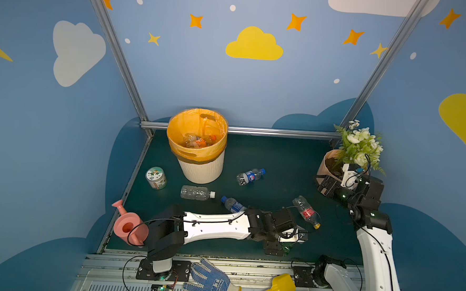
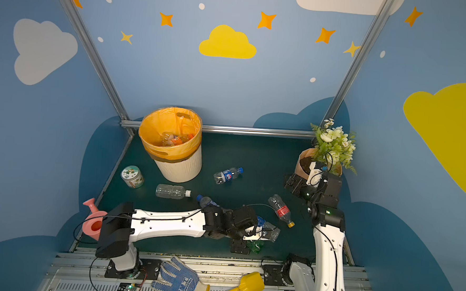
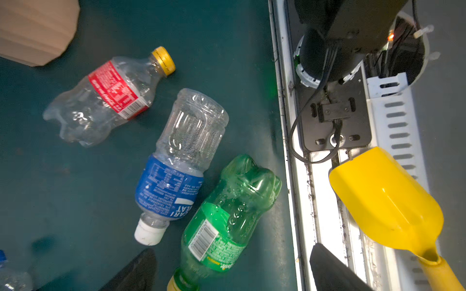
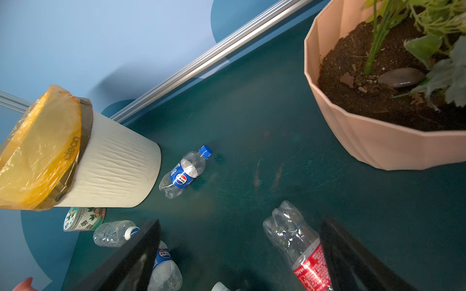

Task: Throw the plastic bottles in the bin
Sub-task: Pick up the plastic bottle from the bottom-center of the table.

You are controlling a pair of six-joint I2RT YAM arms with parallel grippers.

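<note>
The left fingers (image 3: 137,272) are standing wide apart, and the left gripper (image 3: 232,252) is holding nothing. It is straddling the neck end of the green bottle (image 3: 227,214), with neither finger visibly touching it, which I judge to be a line-up for a pick. That bottle is lying on its side on the mat (image 1: 275,156), close to the front rail (image 3: 325,201), so one finger is hanging over the rail and risks catching it on closing. The blue-label bottle (image 3: 174,176) appears to be touching the green one's side and may get dragged along. The red-label bottle (image 3: 111,98) is lying apart from both. The right fingers (image 4: 131,257) are also spread fully, and the empty right gripper (image 4: 240,223) is hovering above the mat beside the flower pot (image 4: 365,141), probably keeping clear of the left arm. Further out, a Pepsi bottle (image 1: 250,176) and a clear bottle (image 1: 196,192) are lying near the bin (image 1: 202,169), with another bottle (image 1: 233,204) half hidden by the left forearm. The bin is standing at the back of the mat, well apart from the left gripper. It is already holding a few bottles (image 1: 198,141). Six are lying outside it, so I judge the task partly done.
</note>
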